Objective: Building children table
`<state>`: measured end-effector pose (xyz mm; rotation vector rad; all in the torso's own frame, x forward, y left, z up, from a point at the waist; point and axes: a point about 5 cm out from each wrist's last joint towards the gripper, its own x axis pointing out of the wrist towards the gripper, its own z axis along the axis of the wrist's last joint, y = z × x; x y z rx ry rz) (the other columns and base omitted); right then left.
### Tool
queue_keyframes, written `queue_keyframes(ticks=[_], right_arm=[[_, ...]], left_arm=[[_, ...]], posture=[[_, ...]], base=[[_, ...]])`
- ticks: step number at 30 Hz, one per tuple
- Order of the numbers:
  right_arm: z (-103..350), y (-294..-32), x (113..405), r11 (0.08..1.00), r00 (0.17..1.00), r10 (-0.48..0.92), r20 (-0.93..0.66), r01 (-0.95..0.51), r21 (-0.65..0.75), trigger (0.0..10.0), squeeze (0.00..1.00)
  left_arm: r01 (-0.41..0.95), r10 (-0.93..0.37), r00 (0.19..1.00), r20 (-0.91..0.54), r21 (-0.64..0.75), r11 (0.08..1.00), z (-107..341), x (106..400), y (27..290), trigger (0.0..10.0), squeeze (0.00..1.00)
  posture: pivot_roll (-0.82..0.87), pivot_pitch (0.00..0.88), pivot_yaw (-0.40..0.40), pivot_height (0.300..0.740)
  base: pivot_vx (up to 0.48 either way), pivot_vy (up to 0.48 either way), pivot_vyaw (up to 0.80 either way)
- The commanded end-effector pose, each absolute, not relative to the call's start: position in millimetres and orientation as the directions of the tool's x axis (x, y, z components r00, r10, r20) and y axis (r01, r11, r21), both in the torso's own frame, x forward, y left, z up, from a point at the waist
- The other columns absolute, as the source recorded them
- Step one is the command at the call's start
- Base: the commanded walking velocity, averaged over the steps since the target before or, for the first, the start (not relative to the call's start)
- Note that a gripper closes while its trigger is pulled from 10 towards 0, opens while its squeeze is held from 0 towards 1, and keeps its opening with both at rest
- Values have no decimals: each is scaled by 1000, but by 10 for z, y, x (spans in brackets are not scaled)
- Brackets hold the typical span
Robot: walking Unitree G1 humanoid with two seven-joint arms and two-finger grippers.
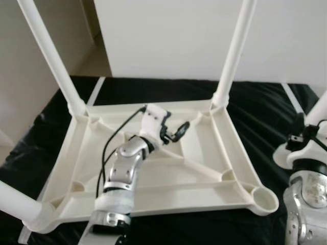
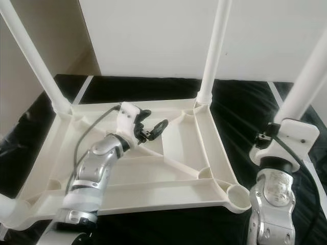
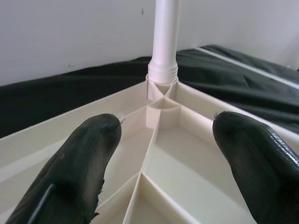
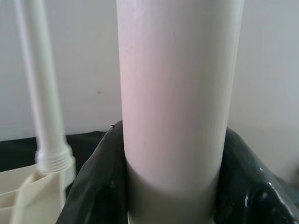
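Nearest the head camera are my two silver forearms, the left one reaching over the table top (image 1: 168,168) and the right one off its right edge. That cream plastic children's table top lies upside down on a black cloth (image 1: 255,112), its ribbed underside facing up, with diagonal ribs crossing at the middle. Two white legs stand screwed into its far corners: the far left leg (image 1: 51,56) and the far right leg (image 1: 232,56). A third leg (image 1: 15,206) projects from the near left corner toward the camera. At the near right corner an empty round socket (image 1: 265,196) shows.

My left gripper (image 1: 173,131) hovers above the central ribs, its fingers (image 3: 79,168) spread apart and grasping nothing; along them the left wrist view shows the far right leg's threaded base seated in its corner.

My right gripper (image 2: 278,137) is to the right of the table top, apart from it, fingers (image 4: 100,186) clenched around the loose fourth leg (image 2: 306,76), which it holds upright and slightly tilted.

Behind the cloth rises a white wall (image 1: 168,35), and to the far left a strip of pale floor (image 1: 94,61) is visible.
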<state>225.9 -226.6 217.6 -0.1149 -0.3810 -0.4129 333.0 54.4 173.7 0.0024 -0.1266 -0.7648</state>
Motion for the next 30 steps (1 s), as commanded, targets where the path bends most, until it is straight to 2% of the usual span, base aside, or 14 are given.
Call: queue_keyframes(ticks=[1,7,9,12,17,20,25,30], right_arm=[[2216,-2230,2280,927,848,-331,413,375,-26,10000,0],[2173,-2165,2335,953,874,-268,406,302,-21,10000,0],[2132,-2140,2362,961,887,-251,388,278,-14,10000,0],[2068,-2102,2355,966,905,-230,359,256,-28,10000,0],[2012,-2076,2340,973,913,-201,355,229,-37,10000,0],[1982,-2066,2318,977,918,-181,352,208,-42,10000,0],[1940,-2044,2305,984,930,-154,335,174,-30,10000,0],[1916,-1999,2282,990,938,-120,324,138,-32,10000,0]], left_arm=[[567,-565,814,138,25,823,1756,3361,630,10000,0],[530,-528,832,172,39,847,1794,3335,690,10000,0],[462,-476,845,242,115,879,1814,3270,805,10000,0],[457,-453,854,257,47,888,1789,3224,880,10000,0],[405,-401,869,289,48,913,1811,3183,994,10000,0],[297,-287,909,301,12,955,1800,3174,1210,10000,0],[198,-182,951,251,-38,979,1723,3178,1374,10000,0],[193,-177,953,246,-43,980,1713,3133,1385,10000,0]], posture=[[-56,33,19,740],[-44,28,11,740],[-42,28,10,740],[-43,28,11,740],[-45,25,11,740],[-44,25,13,740],[-36,25,14,740],[-29,26,12,740]], base=[[0,0,0],[0,0,0],[0,0,0],[0,0,0],[0,0,0],[0,0,0],[0,0,0],[0,0,0]])
